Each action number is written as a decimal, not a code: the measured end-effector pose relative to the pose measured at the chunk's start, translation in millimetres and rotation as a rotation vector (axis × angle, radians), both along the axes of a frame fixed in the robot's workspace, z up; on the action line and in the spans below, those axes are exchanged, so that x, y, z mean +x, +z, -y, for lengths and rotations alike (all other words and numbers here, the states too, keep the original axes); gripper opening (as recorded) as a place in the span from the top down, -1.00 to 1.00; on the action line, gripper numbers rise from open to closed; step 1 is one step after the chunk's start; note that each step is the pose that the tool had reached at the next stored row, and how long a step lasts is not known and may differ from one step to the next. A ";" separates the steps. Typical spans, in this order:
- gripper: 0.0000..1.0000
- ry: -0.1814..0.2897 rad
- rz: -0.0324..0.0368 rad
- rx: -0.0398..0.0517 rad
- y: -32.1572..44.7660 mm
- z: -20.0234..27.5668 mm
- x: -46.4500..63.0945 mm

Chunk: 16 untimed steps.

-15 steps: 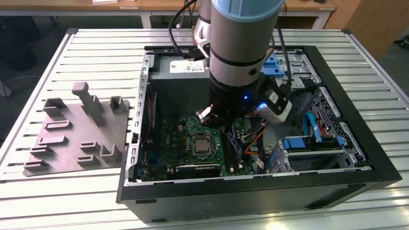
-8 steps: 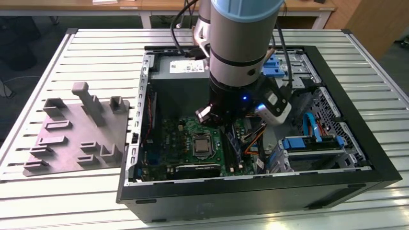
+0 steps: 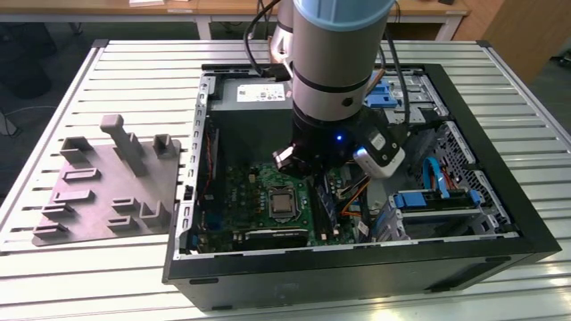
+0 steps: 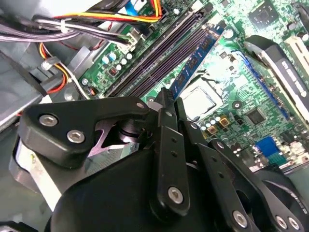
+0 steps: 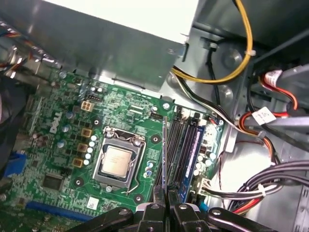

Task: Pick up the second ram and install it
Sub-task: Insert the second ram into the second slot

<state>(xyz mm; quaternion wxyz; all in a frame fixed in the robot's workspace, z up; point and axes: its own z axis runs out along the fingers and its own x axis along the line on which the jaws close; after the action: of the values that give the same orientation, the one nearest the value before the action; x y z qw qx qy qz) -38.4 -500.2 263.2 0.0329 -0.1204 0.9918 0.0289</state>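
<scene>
In both wrist views my gripper [image 5: 166,195] [image 4: 168,99] is shut on the second ram [image 5: 165,154], which shows as a thin dark edge in the first wrist view. In the second wrist view the ram [image 4: 195,60] shows its flat side with bluish marks, reaching out from the fingertips. It hangs just over the green motherboard [image 5: 58,145], roughly parallel to the long black memory slots [image 5: 182,150] [image 4: 145,65], on their side nearest the processor socket [image 5: 116,163]. Whether it touches a slot I cannot tell. In the exterior view the arm [image 3: 335,100] reaches down into the open computer case [image 3: 357,261].
A grey fixture plate [image 3: 107,187] with upright blocks lies on the slatted table at the exterior view's left. Bundles of cables [image 5: 241,48] [image 4: 96,21] run close beside the slots. A metal power-supply box [image 3: 254,93] and a drive cage with blue clips [image 3: 437,200] crowd the case.
</scene>
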 end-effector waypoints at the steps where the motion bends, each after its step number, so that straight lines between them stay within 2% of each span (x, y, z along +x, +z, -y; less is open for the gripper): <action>1: 0.73 -0.014 0.0000 0.0001 -0.2 0.0 0.0; 6: 0.73 -0.071 0.0000 0.0001 -1.1 0.0 0.0; 16: 0.73 -0.108 0.0000 -0.0004 -1.7 0.0 0.0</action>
<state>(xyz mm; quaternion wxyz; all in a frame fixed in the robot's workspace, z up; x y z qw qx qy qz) -38.4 -500.2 261.5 0.0344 -0.0669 0.9968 0.0268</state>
